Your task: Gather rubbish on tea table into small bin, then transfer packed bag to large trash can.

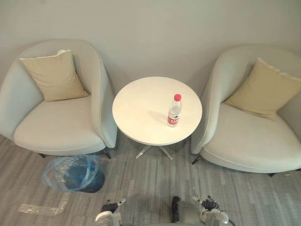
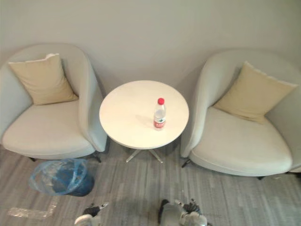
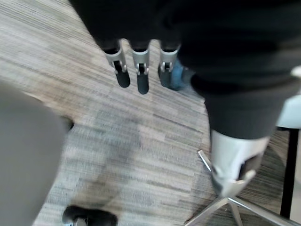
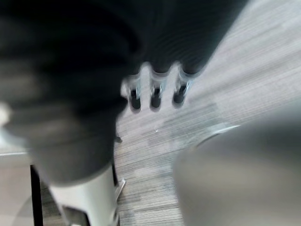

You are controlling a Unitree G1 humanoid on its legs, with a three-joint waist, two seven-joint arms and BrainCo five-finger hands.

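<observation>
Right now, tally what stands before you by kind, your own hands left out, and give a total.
Armchairs: 2
Cushions: 2
Round table: 1
Water bottle: 1
Small bin with blue bag: 1
Clear plastic scrap on floor: 1
Total: 8

One round table (image 1: 136,117) carries one bottle (image 1: 174,111), standing right of centre, nearer the table's right edge than its left. Two armchairs flank it: the left armchair (image 1: 61,129) and the right armchair (image 1: 244,143). There are two cushions, one per seat: the left cushion (image 1: 54,75) and the right cushion (image 1: 261,90). On the floor (image 1: 155,183) sits one bin (image 1: 88,182), lined with one blue bag (image 1: 59,170), and near it lies one clear plastic scrap (image 1: 40,207).
</observation>
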